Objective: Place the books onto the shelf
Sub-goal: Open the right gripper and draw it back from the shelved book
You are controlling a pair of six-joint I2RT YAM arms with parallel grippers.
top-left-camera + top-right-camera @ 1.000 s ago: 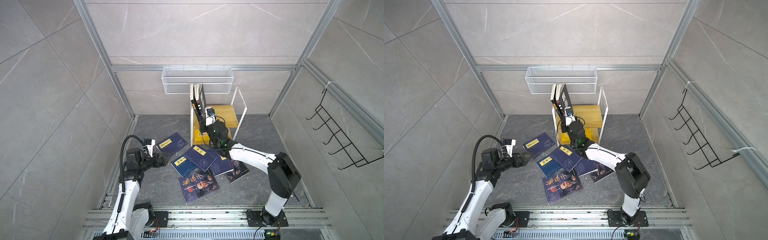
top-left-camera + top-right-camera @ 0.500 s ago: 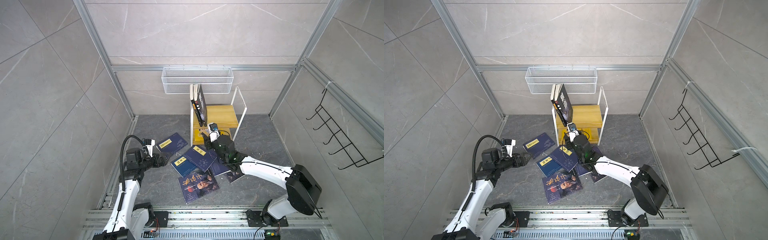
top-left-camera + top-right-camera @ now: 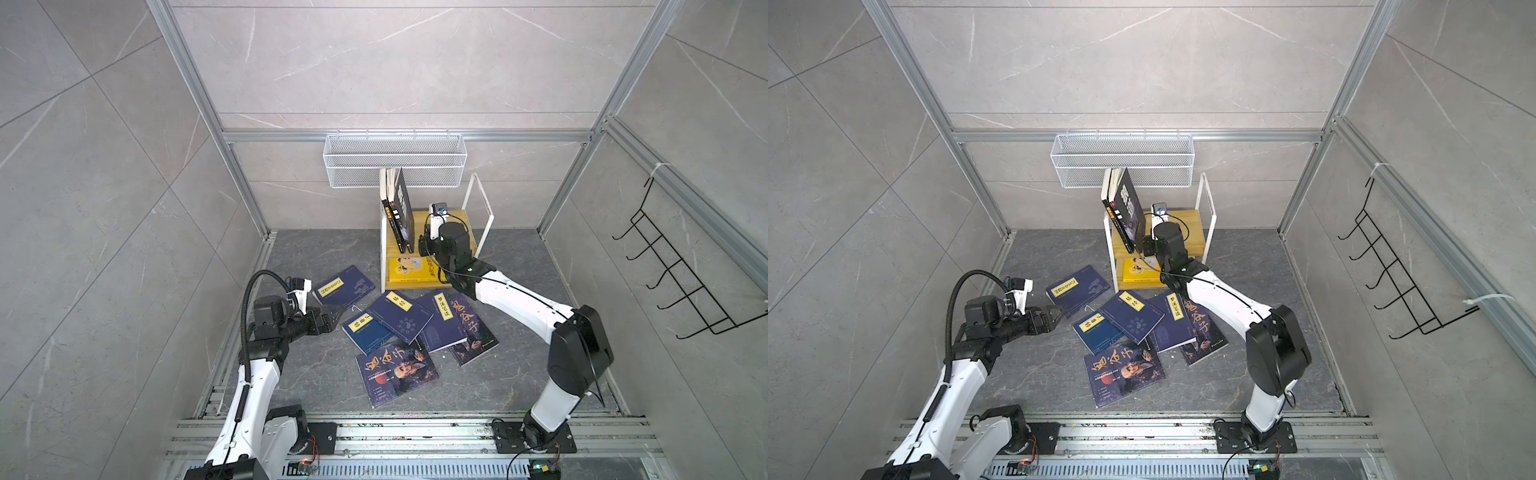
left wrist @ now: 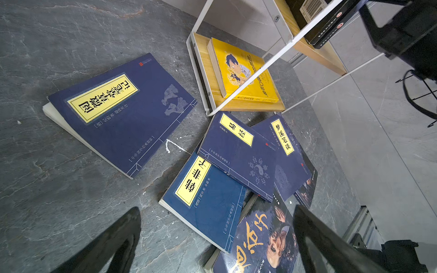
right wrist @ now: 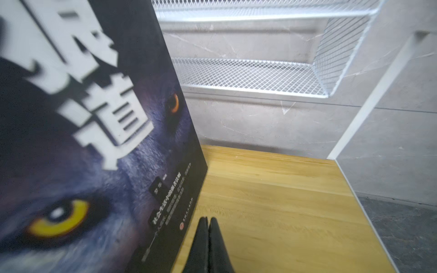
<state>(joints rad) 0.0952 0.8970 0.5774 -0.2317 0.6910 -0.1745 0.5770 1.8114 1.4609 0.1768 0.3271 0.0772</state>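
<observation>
Progress looks partial to me: you have a few volumes shelved and six to go. On the shelf [image 3: 463,218], upper centre of both top views, the black wolf book [image 3: 405,208] stands at the left end of the upper board. It leans against other upright volumes, and a yellow book [image 3: 409,268] lies flat on the lower board. Your right gripper [image 5: 208,221] is pinched fully together with nothing in it, its tips over the upper board just beside the wolf cover's lower corner. Your left gripper [image 3: 336,318] is spread wide and empty, left of centre, hovering near the lone navy book [image 3: 343,286]. The other five books [image 3: 399,320] lie in an overlapping fan on the floor [image 3: 311,374] at centre frame, below the shelf.

You cannot count the volumes behind the wolf book, since only page edges and spines show. In both top views the right wrist hides its own fingers, and the arm covers part of the lower board. I cannot tell whether those fingers touch the cover, which is blurred in the right wrist view. One portrait book [image 3: 473,336] is half buried under its neighbours.
</observation>
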